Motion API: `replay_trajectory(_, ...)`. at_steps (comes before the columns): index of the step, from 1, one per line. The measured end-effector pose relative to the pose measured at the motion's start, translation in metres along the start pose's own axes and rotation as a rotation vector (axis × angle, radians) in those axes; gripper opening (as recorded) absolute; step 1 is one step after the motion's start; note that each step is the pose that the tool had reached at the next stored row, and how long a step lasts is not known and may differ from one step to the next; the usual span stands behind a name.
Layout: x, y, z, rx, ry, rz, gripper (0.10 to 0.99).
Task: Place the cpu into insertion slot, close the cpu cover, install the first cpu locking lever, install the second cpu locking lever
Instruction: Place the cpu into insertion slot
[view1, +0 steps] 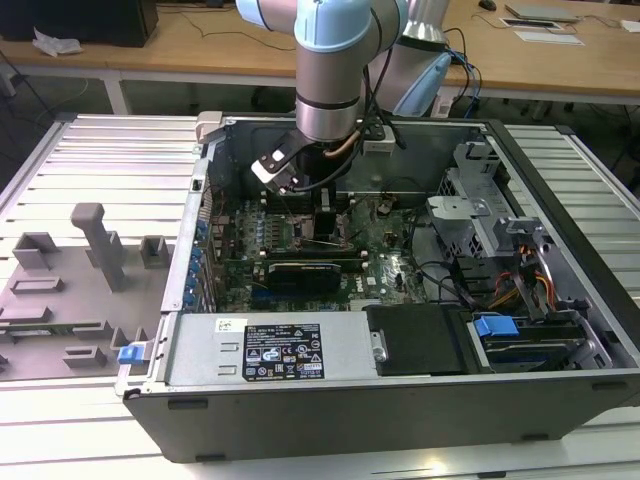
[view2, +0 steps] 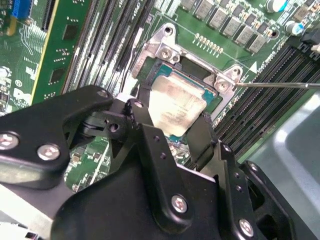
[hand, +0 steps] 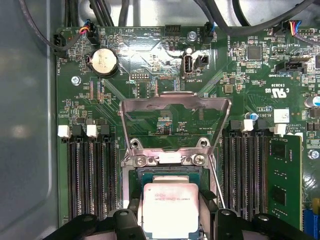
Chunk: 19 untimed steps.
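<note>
Green motherboard (hand: 240, 75) lies flat under the black two-finger gripper (hand: 171, 202). Thin silver frame-plate cpu cover (hand: 175, 97) stands flipped open just beyond it, so the metal-rimmed square insertion slot (hand: 167, 178) is bare, right below. Pinched by two opposite edges between the fingers (hand: 207, 202) is the pale silvery square cpu (hand: 170, 217), hanging a touch short of the slot's far rim. Not seated yet imo.

We see a slatted metal table (view1: 100, 160) w/ two things on it. At the exterior view's left, a flat grey plate (view1: 130, 310) w/ upright blocks (view1: 90, 225). Just beside it, rightward, an open PC case (view1: 300, 420).
</note>
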<state>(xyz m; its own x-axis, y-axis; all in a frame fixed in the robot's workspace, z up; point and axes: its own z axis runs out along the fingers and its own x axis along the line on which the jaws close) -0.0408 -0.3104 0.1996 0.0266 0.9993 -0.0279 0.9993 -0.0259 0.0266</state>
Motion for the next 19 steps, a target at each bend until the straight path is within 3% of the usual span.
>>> replay_trajectory(19, 0.0, 0.0012, -0.0004, 0.0, 0.0024, -0.008, 0.537)
